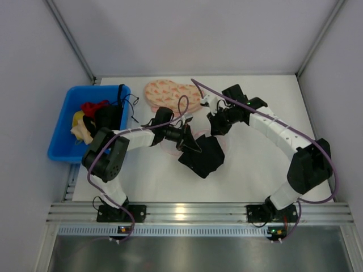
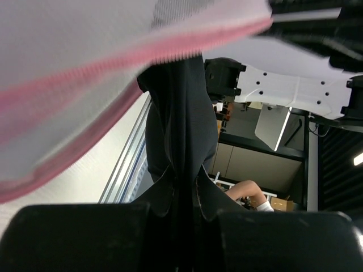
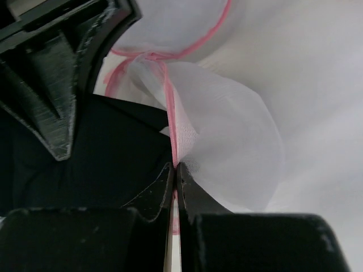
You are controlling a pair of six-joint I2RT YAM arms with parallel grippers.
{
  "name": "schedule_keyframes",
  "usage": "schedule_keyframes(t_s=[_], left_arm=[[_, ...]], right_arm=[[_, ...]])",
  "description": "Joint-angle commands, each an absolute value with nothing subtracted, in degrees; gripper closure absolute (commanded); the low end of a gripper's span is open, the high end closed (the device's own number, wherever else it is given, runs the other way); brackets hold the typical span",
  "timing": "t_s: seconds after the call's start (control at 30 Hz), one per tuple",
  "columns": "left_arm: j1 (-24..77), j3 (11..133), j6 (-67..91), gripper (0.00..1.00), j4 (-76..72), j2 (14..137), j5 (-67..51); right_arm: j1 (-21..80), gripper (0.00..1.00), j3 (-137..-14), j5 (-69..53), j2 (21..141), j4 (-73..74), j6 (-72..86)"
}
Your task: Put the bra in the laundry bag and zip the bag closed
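The black bra [image 1: 204, 157] is held up bunched over the middle of the table, one end in my left gripper [image 1: 189, 141]. In the left wrist view that dark fabric [image 2: 184, 130] runs straight between the shut jaws of the left gripper [image 2: 184, 184]. The laundry bag's pink zip rim [image 2: 85, 85] crosses just above it. My right gripper [image 3: 174, 169] is shut on the pink rim of the white mesh laundry bag [image 3: 227, 147], holding it up beside the bra [image 3: 108, 153]. From above, the right gripper [image 1: 216, 126] sits just right of the left one.
A blue bin [image 1: 63, 113] with several clothes stands at the table's left edge. A peach-pink patterned heart-shaped piece [image 1: 169, 93] lies behind the grippers. White walls close the back and sides. An aluminium rail [image 1: 187, 212] runs along the near edge.
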State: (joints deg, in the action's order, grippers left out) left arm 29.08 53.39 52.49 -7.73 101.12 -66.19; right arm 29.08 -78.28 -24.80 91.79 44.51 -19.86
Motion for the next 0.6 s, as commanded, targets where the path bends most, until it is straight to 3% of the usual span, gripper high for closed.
schedule_keyframes(t_s=[0.0, 0.33, 0.57], left_arm=[[28.65, 55.37, 60.63, 1.0, -21.16, 102.65, -69.61], [21.89, 51.86, 67.06, 1.0, -30.41, 101.35, -66.89], [23.81, 49.49, 64.77, 1.0, -30.5, 97.12, -53.28]], right_arm=[[30.85, 1.0, -76.29, -28.21, 87.19, 41.4, -21.44], [31.38, 1.0, -72.86, -27.51, 85.69, 42.45, -23.29], [31.29, 1.0, -77.42, -33.92, 89.72, 43.85, -17.33]])
